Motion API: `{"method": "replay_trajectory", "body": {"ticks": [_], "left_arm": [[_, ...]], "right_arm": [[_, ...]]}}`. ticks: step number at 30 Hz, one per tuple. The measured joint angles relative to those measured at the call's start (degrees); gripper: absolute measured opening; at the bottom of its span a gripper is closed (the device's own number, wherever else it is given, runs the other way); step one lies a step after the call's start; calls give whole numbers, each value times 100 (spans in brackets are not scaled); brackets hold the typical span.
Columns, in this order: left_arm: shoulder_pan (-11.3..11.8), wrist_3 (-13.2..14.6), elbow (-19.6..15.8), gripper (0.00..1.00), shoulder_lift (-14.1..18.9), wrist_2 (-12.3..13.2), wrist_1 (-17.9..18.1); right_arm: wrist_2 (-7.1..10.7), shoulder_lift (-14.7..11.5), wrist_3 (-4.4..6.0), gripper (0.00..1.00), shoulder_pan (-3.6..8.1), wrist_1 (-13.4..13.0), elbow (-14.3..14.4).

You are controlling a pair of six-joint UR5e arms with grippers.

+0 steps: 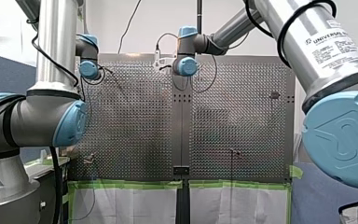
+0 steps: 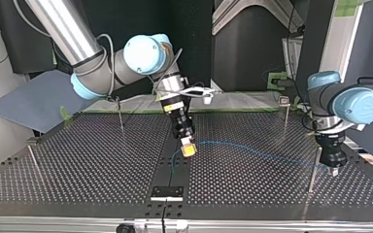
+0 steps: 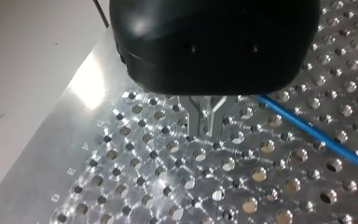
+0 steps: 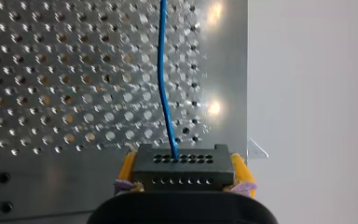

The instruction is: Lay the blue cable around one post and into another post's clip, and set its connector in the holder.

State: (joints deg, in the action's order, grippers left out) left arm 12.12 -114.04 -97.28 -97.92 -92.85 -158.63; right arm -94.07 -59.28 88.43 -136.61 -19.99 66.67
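One blue cable (image 4: 163, 70), one connector (image 4: 182, 168), four posts (image 2: 120, 115)

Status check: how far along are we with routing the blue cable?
Done: my right gripper has the black connector clamped between its yellow pads. In hand: the blue cable trails loose over the perforated table toward my left gripper, whose shut fingers stand beside it, not on it. Left: looping a post, seating the cable in a clip, and setting the connector in the holder.

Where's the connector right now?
The connector is clamped between my right gripper's yellow pads, over the table's middle strip in the top view, blue cable trailing from it.
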Motion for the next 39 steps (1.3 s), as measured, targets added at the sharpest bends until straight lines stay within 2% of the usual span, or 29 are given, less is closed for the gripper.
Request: {"method": "replay_trajectory", "body": {"ticks": [15,21,27,29,30,31,32,33,34,35,36,37,39], "left_arm": [[13,-98,-4,13,-162,-34,-13],[41,-173,-45,13,-174,-41,0],[42,-277,-288,13,-177,-34,152],[27,-296,-351,24,-179,-27,192],[19,-301,-367,24,-180,-21,201],[10,-302,-380,31,-181,-16,205],[-3,-303,-389,52,-180,-11,206],[-12,-305,-393,52,-181,-8,204],[-21,-307,-396,64,-181,-7,201],[-34,-308,-399,83,-182,-11,190],[-43,-309,-401,83,-183,-20,175],[-51,-310,-405,96,-183,-40,158],[-70,-311,-415,100,-183,-121,116]], "right_arm": [[34,39,-4,0,214,111,-24],[22,48,-8,0,250,203,-21],[20,61,-17,0,259,330,-18],[22,65,-22,0,261,353,-17],[24,67,-23,0,261,365,-17],[25,67,-24,0,261,374,-18],[24,68,-24,0,262,387,-17],[23,70,-26,0,262,411,-17],[22,72,-27,0,262,434,-17],[21,74,-29,0,262,461,-17],[18,76,-34,0,262,499,-17],[16,77,-38,0,262,527,-17],[12,81,-48,0,262,588,-14]]}}
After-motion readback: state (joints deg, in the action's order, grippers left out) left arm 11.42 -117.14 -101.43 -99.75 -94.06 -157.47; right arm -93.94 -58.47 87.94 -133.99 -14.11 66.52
